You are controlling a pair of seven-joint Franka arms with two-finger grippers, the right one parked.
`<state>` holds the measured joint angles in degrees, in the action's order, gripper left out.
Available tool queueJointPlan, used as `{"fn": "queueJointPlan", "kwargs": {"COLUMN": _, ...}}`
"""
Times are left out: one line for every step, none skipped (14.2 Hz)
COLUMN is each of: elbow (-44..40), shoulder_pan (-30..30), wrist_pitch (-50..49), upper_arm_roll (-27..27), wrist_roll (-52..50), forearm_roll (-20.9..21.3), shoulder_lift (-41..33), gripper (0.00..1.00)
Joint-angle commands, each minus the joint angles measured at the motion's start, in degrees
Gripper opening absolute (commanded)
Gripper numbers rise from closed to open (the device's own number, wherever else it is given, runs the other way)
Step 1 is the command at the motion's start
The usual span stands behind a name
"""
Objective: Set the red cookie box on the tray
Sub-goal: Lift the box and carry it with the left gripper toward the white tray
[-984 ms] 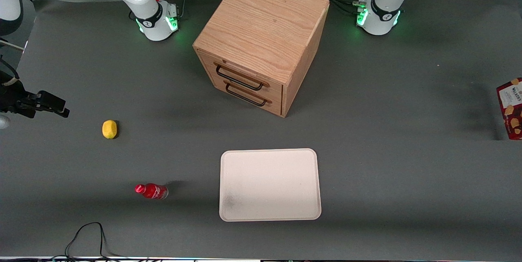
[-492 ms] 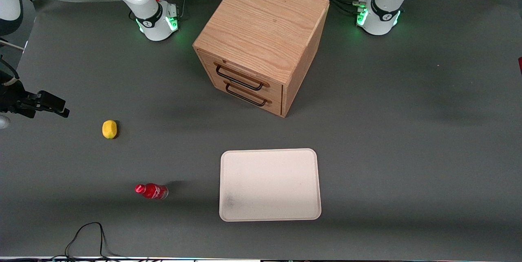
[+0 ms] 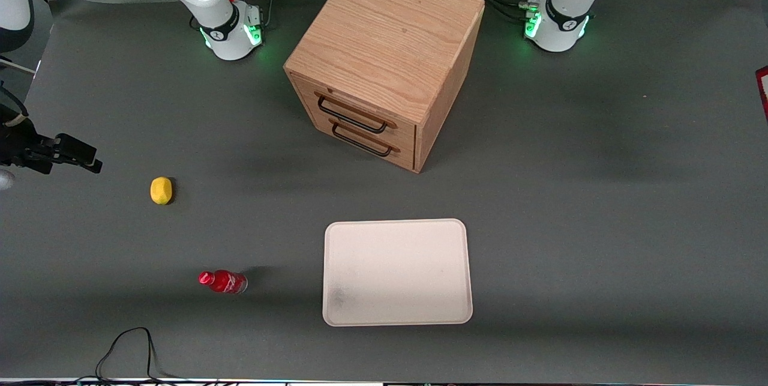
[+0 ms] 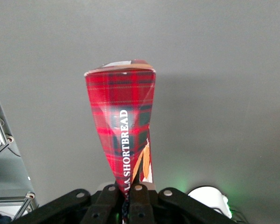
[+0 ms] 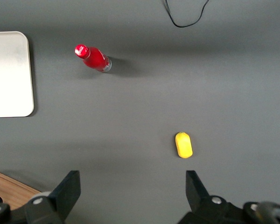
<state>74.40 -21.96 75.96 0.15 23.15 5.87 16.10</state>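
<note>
Gripper (image 4: 129, 198) seen only from the left wrist: fingers (image 4: 139, 200) pinched tight on the narrow end of the red cookie box (image 4: 123, 135), squeezing the cardboard nearly flat there. Box held clear of the grey table (image 3: 600, 206), hanging in the air with its tartan side and the white word SHORTBREAD showing, wider end pointing away from the fingers. In the front view, just a dark-red sliver of the box (image 3: 763, 89) at the picture's edge, out at the working arm's end of the table, well apart from the tray; gripper itself out of that view.

Tray (image 3: 397, 317) lying flat near the table's front edge, about midway along it, cream-white, with nothing on it but a faint grey smudge in one corner. Wooden two-drawer cabinet (image 3: 384, 62) standing farther from the front camera than the tray, turned at an angle, both drawers shut, black handles on the fronts. Small red bottle (image 3: 223, 281) lying on its side beside the tray, toward the parked arm's end. Yellow lemon (image 3: 161, 189) farther from the front camera than the bottle, also toward that end. Black cable (image 3: 126, 350) looped at the table's front edge.
</note>
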Motion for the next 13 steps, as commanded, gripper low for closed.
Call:
{"fn": "queueJointPlan", "kwargs": {"elbow": -2.0, "shoulder_pan": 7.1, "wrist_pitch": -1.9, "upper_arm_roll": 0.3, "wrist_roll": -8.2, "forearm_roll": -0.4, "shoulder_lift": 0.6, "gripper": 0.0}}
{"fn": "queueJointPlan", "kwargs": {"elbow": -2.1, "shoulder_pan": 10.2, "wrist_pitch": -1.9, "upper_arm_roll": 0.4, "wrist_roll": -12.5, "forearm_roll": -2.0, "shoulder_lift": 0.6, "gripper": 0.0}}
{"fn": "queueJointPlan", "kwargs": {"elbow": -2.2, "shoulder_pan": 12.6, "wrist_pitch": -1.8, "upper_arm_roll": 0.4, "wrist_roll": -16.2, "forearm_roll": -3.2, "shoulder_lift": 0.7, "gripper": 0.0}}
{"fn": "queueJointPlan", "kwargs": {"elbow": -2.2, "shoulder_pan": 15.3, "wrist_pitch": -1.6, "upper_arm_roll": 0.4, "wrist_roll": -20.1, "forearm_roll": -4.5, "shoulder_lift": 1.0, "gripper": 0.0}}
{"fn": "queueJointPlan", "kwargs": {"elbow": -2.3, "shoulder_pan": 17.9, "wrist_pitch": -1.0, "upper_arm_roll": 0.5, "wrist_roll": -24.5, "forearm_roll": -5.9, "shoulder_lift": 1.6, "gripper": 0.0}}
{"fn": "queueJointPlan", "kwargs": {"elbow": -3.1, "shoulder_pan": 20.9, "wrist_pitch": -0.1, "upper_arm_roll": 0.4, "wrist_roll": -28.6, "forearm_roll": -6.7, "shoulder_lift": 2.9, "gripper": 0.0}}
{"fn": "queueJointPlan", "kwargs": {"elbow": -5.3, "shoulder_pan": 24.4, "wrist_pitch": 0.8, "upper_arm_roll": 0.4, "wrist_roll": -32.4, "forearm_roll": -6.8, "shoulder_lift": 5.1, "gripper": 0.0}}
{"fn": "queueJointPlan", "kwargs": {"elbow": -7.7, "shoulder_pan": 27.5, "wrist_pitch": 1.7, "upper_arm_roll": 0.4, "wrist_roll": -34.9, "forearm_roll": -6.8, "shoulder_lift": 7.7, "gripper": 0.0}}
{"fn": "queueJointPlan", "kwargs": {"elbow": -10.3, "shoulder_pan": 29.8, "wrist_pitch": 2.9, "upper_arm_roll": 0.3, "wrist_roll": -36.6, "forearm_roll": -7.3, "shoulder_lift": 10.5, "gripper": 0.0}}
{"fn": "queueJointPlan", "kwargs": {"elbow": -12.8, "shoulder_pan": 31.8, "wrist_pitch": 4.5, "upper_arm_roll": -0.2, "wrist_roll": -38.0, "forearm_roll": -7.9, "shoulder_lift": 13.4, "gripper": 0.0}}
{"fn": "queueJointPlan", "kwargs": {"elbow": -15.4, "shoulder_pan": 33.4, "wrist_pitch": 6.7, "upper_arm_roll": -0.9, "wrist_roll": -39.0, "forearm_roll": -8.1, "shoulder_lift": 16.2, "gripper": 0.0}}
{"fn": "queueJointPlan", "kwargs": {"elbow": -17.9, "shoulder_pan": 34.7, "wrist_pitch": 9.4, "upper_arm_roll": -2.6, "wrist_roll": -40.0, "forearm_roll": -8.1, "shoulder_lift": 18.9, "gripper": 0.0}}
{"fn": "queueJointPlan", "kwargs": {"elbow": -20.4, "shoulder_pan": 35.1, "wrist_pitch": 12.1, "upper_arm_roll": -4.4, "wrist_roll": -42.0, "forearm_roll": -8.1, "shoulder_lift": 21.9, "gripper": 0.0}}
